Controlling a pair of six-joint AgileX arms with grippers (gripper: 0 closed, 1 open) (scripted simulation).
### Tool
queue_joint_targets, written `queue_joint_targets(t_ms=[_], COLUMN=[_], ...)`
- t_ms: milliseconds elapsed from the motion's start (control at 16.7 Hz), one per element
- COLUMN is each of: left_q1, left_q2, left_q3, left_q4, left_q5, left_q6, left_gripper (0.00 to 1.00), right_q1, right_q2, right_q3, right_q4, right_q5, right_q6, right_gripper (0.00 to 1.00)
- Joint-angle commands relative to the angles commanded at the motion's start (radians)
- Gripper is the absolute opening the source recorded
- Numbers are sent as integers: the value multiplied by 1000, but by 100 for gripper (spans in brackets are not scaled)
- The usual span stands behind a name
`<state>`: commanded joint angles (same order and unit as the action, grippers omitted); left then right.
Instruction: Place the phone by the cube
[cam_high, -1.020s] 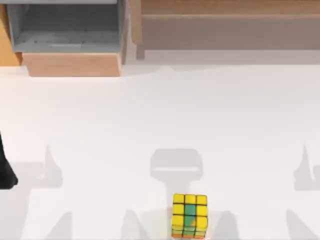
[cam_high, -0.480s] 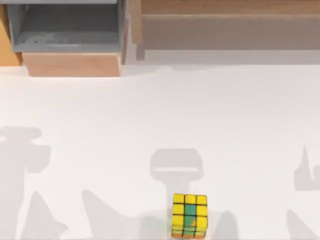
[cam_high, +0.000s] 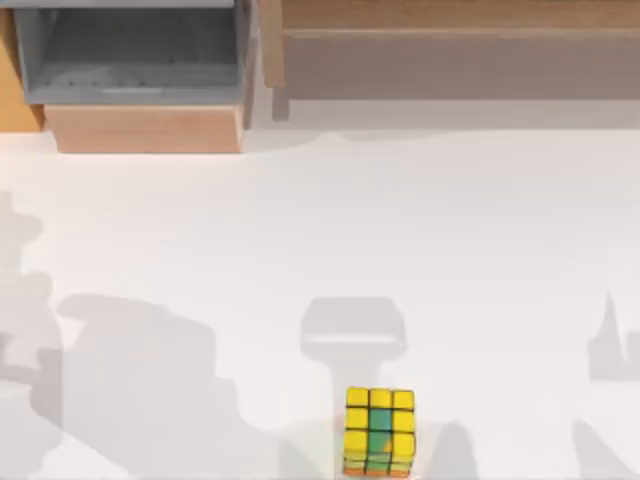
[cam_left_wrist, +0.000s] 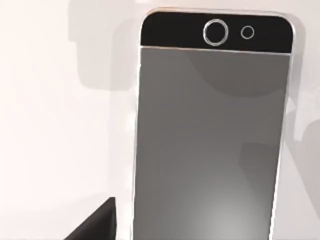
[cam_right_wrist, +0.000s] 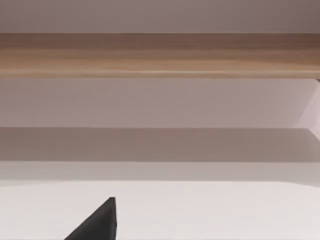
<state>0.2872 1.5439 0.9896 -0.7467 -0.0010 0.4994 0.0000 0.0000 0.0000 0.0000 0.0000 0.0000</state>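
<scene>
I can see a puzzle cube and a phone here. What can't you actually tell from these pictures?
- Phone: the left wrist view's lower edge cuts off its bottom end, so what holds it is unseen.
- Cube: the top view's lower edge clips its base.
- Gap between phone and cube: no picture holds both.
- Either arm's jaws, open or shut: each wrist view gives one dark corner at its edge.
- Grey drawer: cropped by the top view's upper edge.

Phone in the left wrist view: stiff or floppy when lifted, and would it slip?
The phone looks like a flat rigid slab, so it probably stays stiff. Its smooth grey face and thin edges suggest it may slip. Lying flat, it should slide, not roll.
</scene>
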Motion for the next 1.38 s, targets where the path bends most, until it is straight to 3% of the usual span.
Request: queue_joint_targets(t_ms=[300,660,1380], left_q1=[48,55,56], left_q2=[275,313,389], left_q3=[169,195,117], left_q4=[-131,-151,2], left_q5=[1,2,2], left_q6=[87,100,102], left_gripper=[100,100,100], right_q1=[0,0,0], right_q2=[0,0,0], right_q3=[0,0,0], right_q4=[0,0,0], right_q5=[0,0,0], right_q6=[0,0,0], right_gripper=[100,100,100])
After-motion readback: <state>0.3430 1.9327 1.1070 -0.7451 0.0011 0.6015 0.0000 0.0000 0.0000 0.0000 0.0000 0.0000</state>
